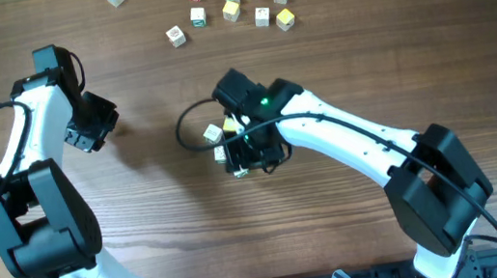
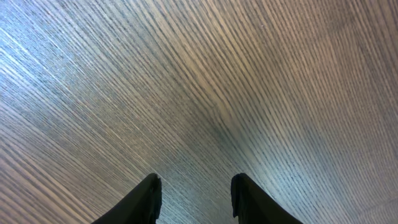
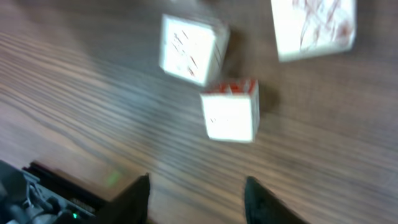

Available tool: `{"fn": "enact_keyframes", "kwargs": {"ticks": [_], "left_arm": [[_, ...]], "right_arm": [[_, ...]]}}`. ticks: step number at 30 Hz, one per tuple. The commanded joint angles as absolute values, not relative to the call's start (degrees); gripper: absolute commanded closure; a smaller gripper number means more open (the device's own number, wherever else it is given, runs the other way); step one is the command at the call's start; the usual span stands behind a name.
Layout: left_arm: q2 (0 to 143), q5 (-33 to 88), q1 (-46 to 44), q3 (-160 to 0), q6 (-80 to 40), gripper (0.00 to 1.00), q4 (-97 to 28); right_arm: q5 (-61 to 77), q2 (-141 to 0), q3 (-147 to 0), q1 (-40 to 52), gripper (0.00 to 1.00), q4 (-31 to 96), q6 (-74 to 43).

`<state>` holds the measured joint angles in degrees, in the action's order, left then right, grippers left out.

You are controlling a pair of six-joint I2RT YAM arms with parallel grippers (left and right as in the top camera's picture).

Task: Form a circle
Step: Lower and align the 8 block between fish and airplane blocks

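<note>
Your right gripper (image 3: 197, 184) hangs with its jaws parted and nothing between them, just short of a red-edged cube (image 3: 230, 111). Two white cubes (image 3: 193, 48) sit beyond it in a loose arc. The circle (image 1: 214, 133) is that small cluster mid-table, partly hidden under the wrist, so you can't tell if it closes. The loose cubes (image 1: 231, 11) wait well apart as stock. Your left gripper (image 2: 196, 182) idles aside over bare table (image 2: 186, 74), moderately open and empty, likely to stay clear
</note>
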<state>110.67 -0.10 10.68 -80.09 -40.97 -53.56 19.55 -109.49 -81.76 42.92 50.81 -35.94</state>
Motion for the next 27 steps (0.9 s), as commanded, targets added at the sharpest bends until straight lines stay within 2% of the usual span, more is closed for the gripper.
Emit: {"fn": "enact_keyframes", "kwargs": {"ticks": [1,3,9,19,23,27], "left_arm": [[109.5,0.0,10.6,-80.9,-40.7,0.6,-53.6],[109.5,0.0,10.6,-80.9,-40.7,0.6,-53.6],[109.5,0.0,10.6,-80.9,-40.7,0.6,-53.6],[109.5,0.0,10.6,-80.9,-40.7,0.6,-53.6],[109.5,0.0,10.6,-80.9,-40.7,0.6,-53.6],[109.5,0.0,10.6,-80.9,-40.7,0.6,-53.6]], "right_arm": [[12.7,-109.3,-82.8,43.7,0.46,52.2,-35.6],[11.3,-110.5,-82.8,44.8,0.41,52.2,-35.6],[10.4,-114.7,-82.8,46.3,0.36,51.4,-35.5],[9.0,-117.7,-82.8,46.3,0.38,47.8,-34.9],[8.6,-117.8,-82.8,46.3,0.44,47.9,-35.6],[7.6,-117.8,-82.8,45.6,0.44,48.9,-37.7]]}}
